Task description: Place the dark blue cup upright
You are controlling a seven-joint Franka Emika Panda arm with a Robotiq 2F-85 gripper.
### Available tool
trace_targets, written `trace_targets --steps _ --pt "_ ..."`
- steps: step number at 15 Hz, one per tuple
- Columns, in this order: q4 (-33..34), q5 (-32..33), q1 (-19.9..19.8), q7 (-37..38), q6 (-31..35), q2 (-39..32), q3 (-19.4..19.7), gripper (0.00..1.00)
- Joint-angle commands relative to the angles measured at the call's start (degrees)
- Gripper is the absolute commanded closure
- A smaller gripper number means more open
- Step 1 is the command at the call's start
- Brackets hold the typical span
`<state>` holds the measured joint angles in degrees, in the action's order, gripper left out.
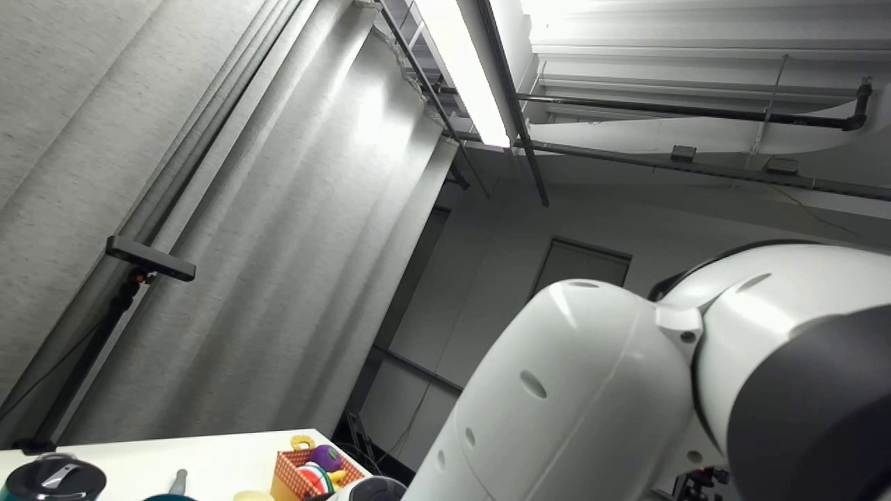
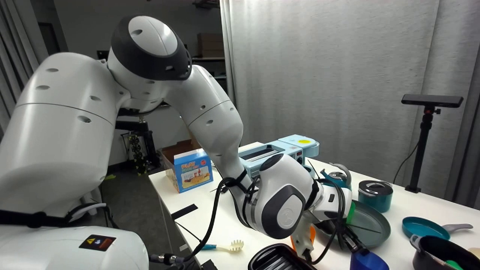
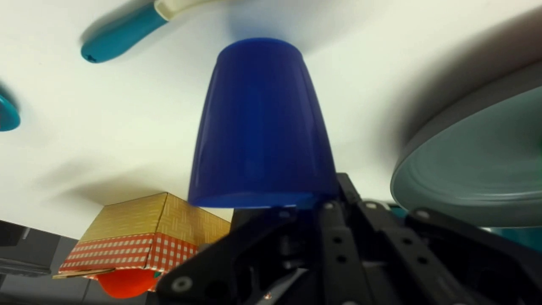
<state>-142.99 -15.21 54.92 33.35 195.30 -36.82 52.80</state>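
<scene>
While the dark blue cup (image 3: 260,123) is in the jaws: the step in hand looks to be the setting-down, with the grasp made and the release not yet done.
Jaws: clenched on the cup by its wide end, as far as the wrist view shows; whether one jaw sits inside the cup is hidden.
Cup's base: the narrow end points away from the jaws, seemingly down at the counter (image 3: 127,101), so the cup looks already the right way up or nearly so. Contact cannot be told; in an exterior view the cup (image 2: 369,261) runs out at the lower edge.
Counter: the next move likely calls for lowering the cup straight down until the base sits flat, with a small correction of tilt if it leans.
Cup's rim: once the base bears evenly, the jaws should part gently and back off along the cup's length, since a sideways pull could topple it.
Grey-green pan (image 3: 478,169): on the right of the wrist view, apart from the cup; with the teal-handled utensil (image 3: 123,38) at the upper left, the landing spot is best kept between the two.
</scene>
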Motion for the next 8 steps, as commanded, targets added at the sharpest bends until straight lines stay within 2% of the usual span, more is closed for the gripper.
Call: trace_targets --steps 1,4,5,6,7,8 --pt "-1.1 -7.9 -0.9 -6.9 2.8 1.1 -3.0 0.99" --pt "-1.0 -11.6 -1.6 -10.1 2.8 1.5 -4.8 0.99" --pt "-1.0 -12.5 -1.6 -10.8 2.7 1.6 -5.2 0.69" --pt "-0.9 -13.1 -1.8 -11.4 2.6 1.8 -5.5 0.67" --pt "-1.3 -10.3 -0.9 -8.7 2.3 1.5 -4.3 0.61" --pt "-1.3 -10.4 -1.0 -8.9 2.2 1.6 -4.4 0.53"
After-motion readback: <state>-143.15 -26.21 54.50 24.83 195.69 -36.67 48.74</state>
